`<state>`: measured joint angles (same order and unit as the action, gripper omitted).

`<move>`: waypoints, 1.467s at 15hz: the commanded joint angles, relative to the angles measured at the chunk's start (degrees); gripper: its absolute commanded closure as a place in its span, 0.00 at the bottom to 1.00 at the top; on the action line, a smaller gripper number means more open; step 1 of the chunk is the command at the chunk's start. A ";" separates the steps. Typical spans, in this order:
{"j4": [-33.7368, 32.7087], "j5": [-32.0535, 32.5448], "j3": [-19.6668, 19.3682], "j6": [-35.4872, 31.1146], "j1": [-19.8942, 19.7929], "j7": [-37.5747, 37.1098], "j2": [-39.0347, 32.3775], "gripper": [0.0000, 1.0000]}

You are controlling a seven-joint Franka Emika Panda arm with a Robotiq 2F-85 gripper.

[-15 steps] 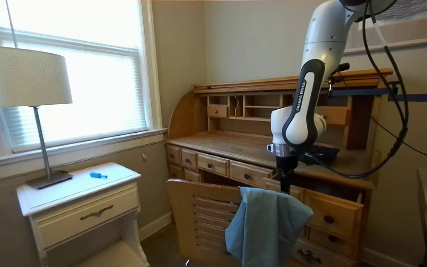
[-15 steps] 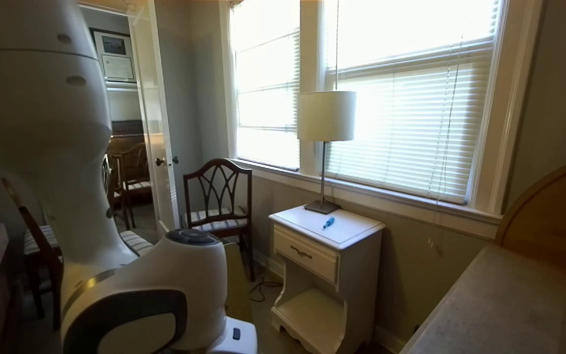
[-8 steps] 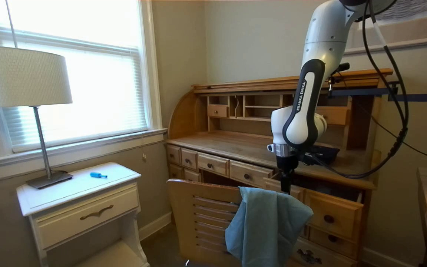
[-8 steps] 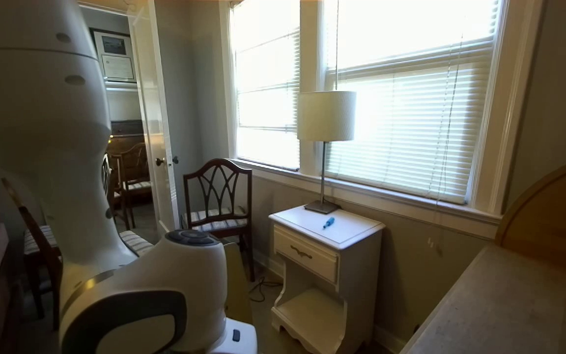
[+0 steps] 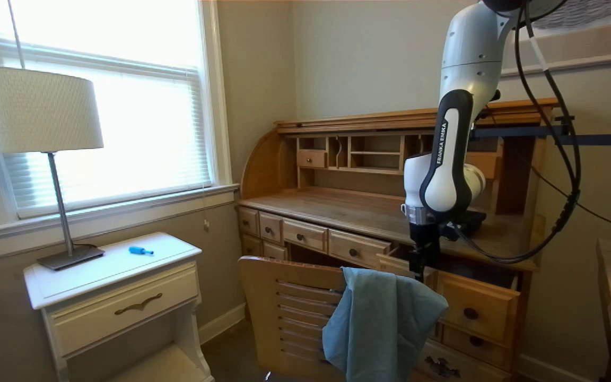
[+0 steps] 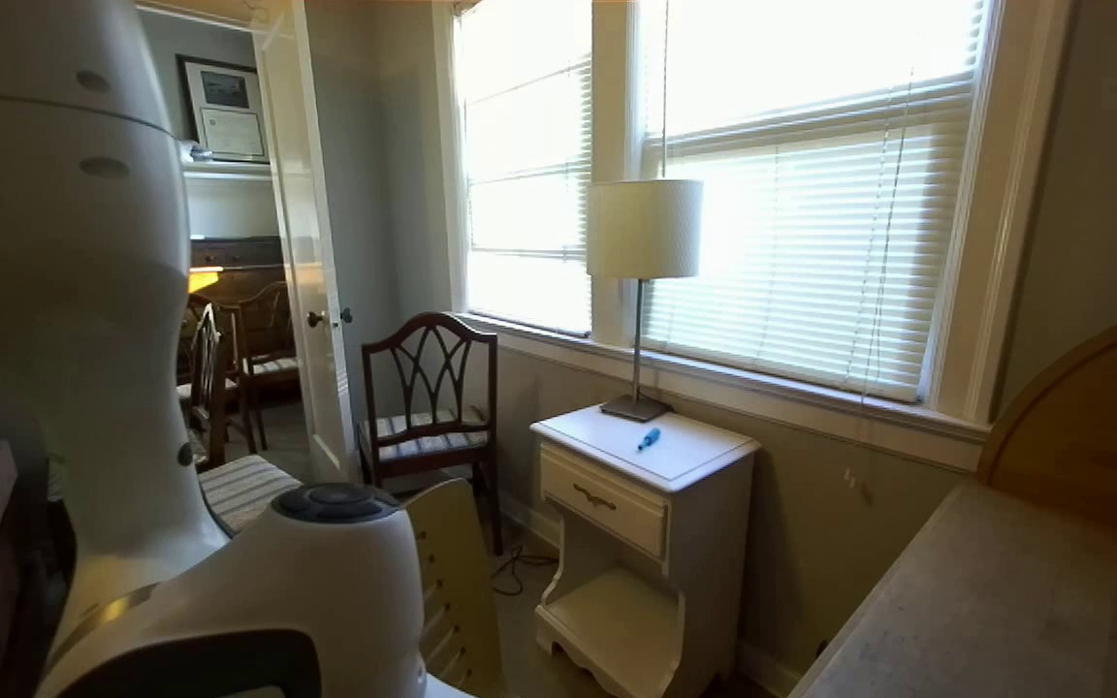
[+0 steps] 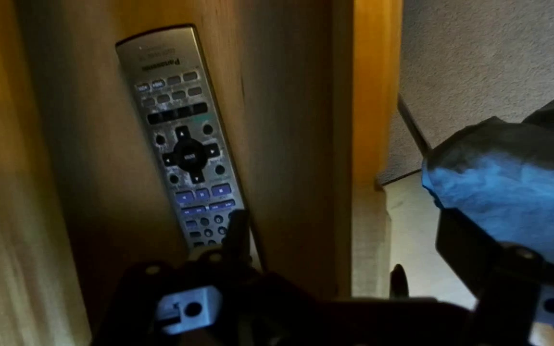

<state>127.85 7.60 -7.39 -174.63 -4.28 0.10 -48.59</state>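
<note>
Wrist view: the gripper (image 7: 344,226) is hovering, fingers (image 7: 467,252) standing wide apart and grasping nothing; the Panasonic remote control (image 7: 189,156) is lying inside the wooden drawer (image 7: 375,86), left. Slow, level motion is probably serving best: the drawer's right rim is running between the fingers, blue cloth (image 7: 508,192) is crowding the right, leaving room left.

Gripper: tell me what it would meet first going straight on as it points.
Probably the drawer front: in the wrist view its edge lies between the jaws of the open, downward-pointing gripper. Depth is unclear; one side might touch the remote control first.
</note>
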 commanded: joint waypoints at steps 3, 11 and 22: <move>5.25 -4.26 3.40 -5.95 0.52 -2.30 1.88 0.00; 6.80 -4.71 8.60 -10.43 -1.47 -1.97 1.10 0.00; 7.01 -7.90 2.24 -9.55 2.89 -3.09 0.95 0.00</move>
<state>133.45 1.18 -3.74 -184.81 -3.74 -2.99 -48.59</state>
